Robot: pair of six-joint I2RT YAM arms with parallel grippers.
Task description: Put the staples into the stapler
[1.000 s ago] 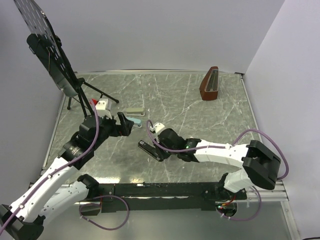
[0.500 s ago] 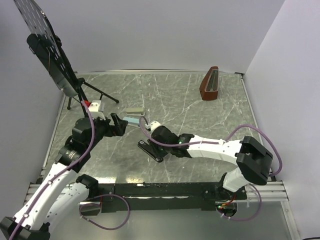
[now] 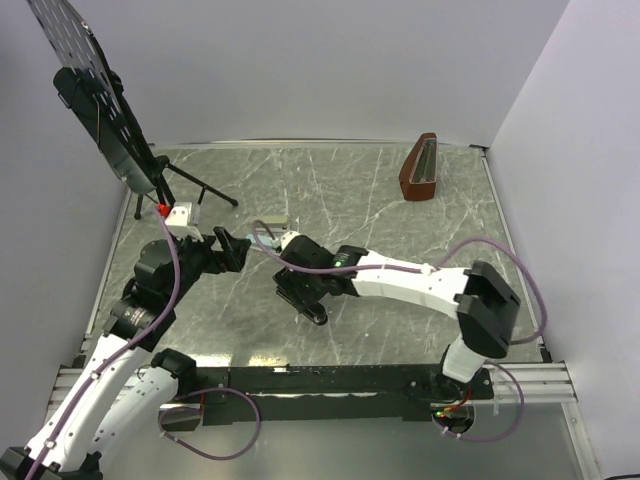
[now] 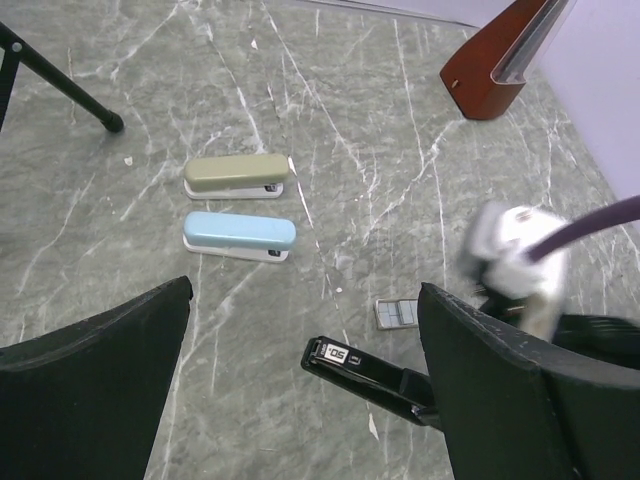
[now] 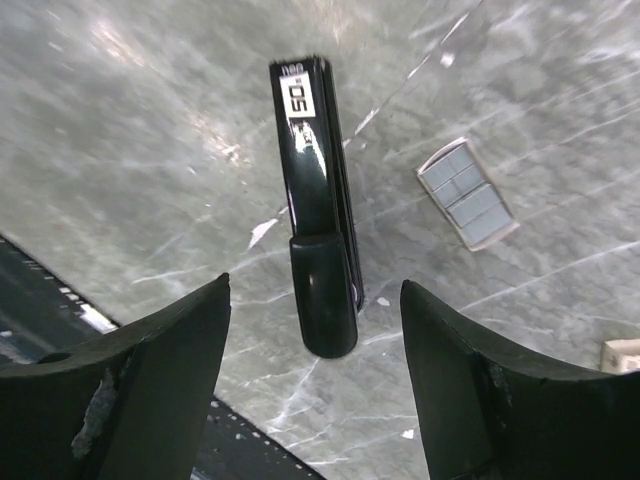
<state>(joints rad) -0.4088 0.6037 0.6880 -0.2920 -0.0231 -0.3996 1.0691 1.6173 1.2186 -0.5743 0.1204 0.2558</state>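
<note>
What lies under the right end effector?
The black stapler, closed and flat on the table, below the open right end effector; a small box lies beside it, apart. The stapler's inside is hidden.

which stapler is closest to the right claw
The black stapler, lying directly under the right claw. The blue stapler and olive stapler sit side by side, farther away.

Tbl [image 4: 400, 150] — black stapler [image 4: 365, 370], staple box [image 4: 398, 314], blue stapler [image 4: 239, 235], tan stapler [image 4: 237, 175].
</note>
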